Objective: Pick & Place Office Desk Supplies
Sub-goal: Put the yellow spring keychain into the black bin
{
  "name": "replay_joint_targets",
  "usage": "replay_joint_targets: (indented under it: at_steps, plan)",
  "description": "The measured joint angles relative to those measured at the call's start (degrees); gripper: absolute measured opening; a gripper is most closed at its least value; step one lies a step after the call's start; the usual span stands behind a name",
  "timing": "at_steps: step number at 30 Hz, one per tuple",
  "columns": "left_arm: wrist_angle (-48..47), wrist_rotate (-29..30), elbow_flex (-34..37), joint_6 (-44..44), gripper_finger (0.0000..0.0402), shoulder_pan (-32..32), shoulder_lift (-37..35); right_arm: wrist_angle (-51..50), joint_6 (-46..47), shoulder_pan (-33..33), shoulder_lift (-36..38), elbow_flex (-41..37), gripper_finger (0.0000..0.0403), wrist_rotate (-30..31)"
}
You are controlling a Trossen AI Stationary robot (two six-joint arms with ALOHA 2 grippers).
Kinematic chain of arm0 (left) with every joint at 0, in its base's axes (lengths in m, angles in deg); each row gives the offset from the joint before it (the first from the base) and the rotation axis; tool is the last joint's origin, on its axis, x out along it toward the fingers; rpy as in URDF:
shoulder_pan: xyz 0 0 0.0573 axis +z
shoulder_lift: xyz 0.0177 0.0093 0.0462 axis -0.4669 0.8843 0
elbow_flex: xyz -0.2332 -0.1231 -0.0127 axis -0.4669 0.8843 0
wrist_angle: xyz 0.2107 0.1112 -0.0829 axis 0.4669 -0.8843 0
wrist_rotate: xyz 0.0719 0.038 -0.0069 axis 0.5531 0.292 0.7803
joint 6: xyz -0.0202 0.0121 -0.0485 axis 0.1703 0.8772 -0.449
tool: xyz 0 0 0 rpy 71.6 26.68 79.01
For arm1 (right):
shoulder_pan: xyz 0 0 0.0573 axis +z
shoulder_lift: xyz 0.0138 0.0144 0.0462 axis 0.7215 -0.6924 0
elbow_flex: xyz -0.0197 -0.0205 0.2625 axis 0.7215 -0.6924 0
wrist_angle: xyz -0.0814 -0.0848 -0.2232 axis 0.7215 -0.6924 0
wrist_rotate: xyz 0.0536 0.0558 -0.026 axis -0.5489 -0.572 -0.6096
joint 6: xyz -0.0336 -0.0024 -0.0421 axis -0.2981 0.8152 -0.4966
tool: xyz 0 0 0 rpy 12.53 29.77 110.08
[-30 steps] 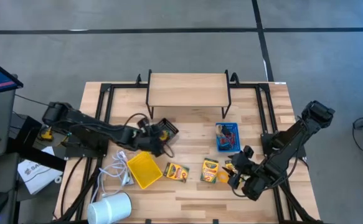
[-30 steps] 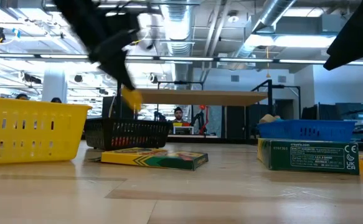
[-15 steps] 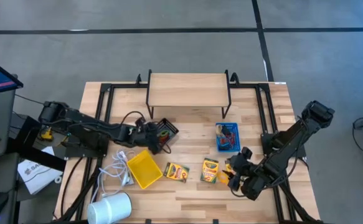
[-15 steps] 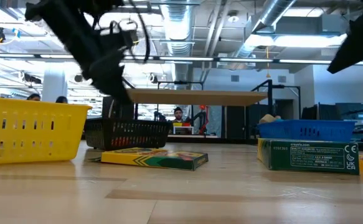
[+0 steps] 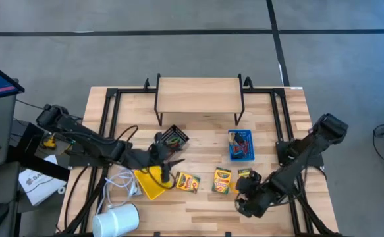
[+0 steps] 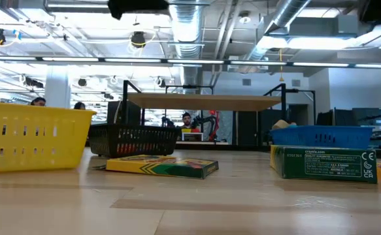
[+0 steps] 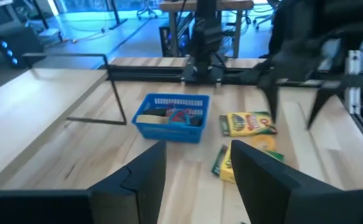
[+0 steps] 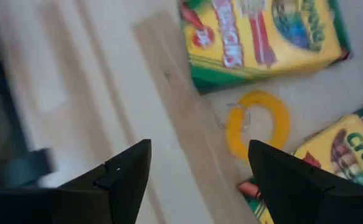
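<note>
counter [image 5: 198, 205]: pale wood planks, black frame rails along both sides
shelf [image 5: 198, 95]: small wooden riser at the far edge
bins: black bin [image 5: 174, 137], yellow bin [image 5: 151, 182], blue bin [image 5: 240, 145]
crayon boxes [image 5: 187, 181]: lying flat, near the front
yellow ring [image 8: 257, 123]: flat between the boxes
near left corner: white cable [image 5: 120, 183], white cylinder [image 5: 117, 219]

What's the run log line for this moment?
left gripper: open, above yellow bin | right gripper: open, above yellow ring

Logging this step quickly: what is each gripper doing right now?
Left gripper: open, holding nothing, above the yellow bin.
Right gripper: open, empty, over the yellow rubber band.
</note>
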Motion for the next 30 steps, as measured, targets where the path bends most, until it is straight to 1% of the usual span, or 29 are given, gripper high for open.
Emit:
replay_joint_targets:
  at_steps: [3, 7, 13, 16, 17, 19, 21, 23, 24, 27, 30]
  plan:
    - [0.0, 2.4, -0.1, 0.3, 0.0162, -2.5, 0.0, 0.8, -0.2, -1.3, -3.6, 0.0, 0.0265, -0.9]
    - [0.3, 4.2, -0.1, 0.4, 0.0155, -4.4, 0.0, 2.4, -2.1, -3.6, -7.1, 0.0, 0.0265, -1.7]
    - [0.4, 4.2, -0.2, -0.1, 0.0154, -4.8, 0.1, 4.0, -5.0, -6.3, -11.1, 0.2, 0.0265, -4.5]
    - [0.5, 4.2, -0.2, -0.1, 0.0154, -4.8, 0.1, 3.6, -4.8, -6.7, -11.9, 0.3, 0.0251, -5.0]
    - [0.6, 4.2, -0.2, -0.1, 0.0154, -4.8, 0.1, 3.5, -4.6, -6.7, -11.9, 0.3, 0.0238, -5.0]
    - [0.7, 4.2, -0.2, -0.2, 0.0154, -4.8, 0.1, 3.0, -4.5, -6.7, -11.7, 0.2, 0.0195, -5.0]
    - [0.8, 4.2, -0.2, -0.2, 0.0154, -4.8, 0.1, 2.1, -4.6, -6.8, -11.6, 0.1, 0.0124, -5.5]
    - [0.8, 4.2, -0.2, -0.3, 0.0154, -4.8, 0.1, 2.1, -5.1, -6.9, -11.7, 0.2, 0.0044, -6.5]
    - [0.9, 4.2, -0.2, -0.6, 0.0154, -4.8, 0.1, 2.1, -5.5, -6.8, -11.7, 0.2, 0.0026, -6.6]
    - [0.9, 4.2, -0.2, -1.6, 0.0154, -4.8, 0.1, 2.3, -5.4, -6.8, -11.4, 0.1, 0.0021, -6.6]
    - [1.4, 4.2, -0.2, -2.5, 0.0154, -4.8, 0.1, 1.3, -7.9, -6.6, -9.8, 1.1, 0.0011, -6.0]
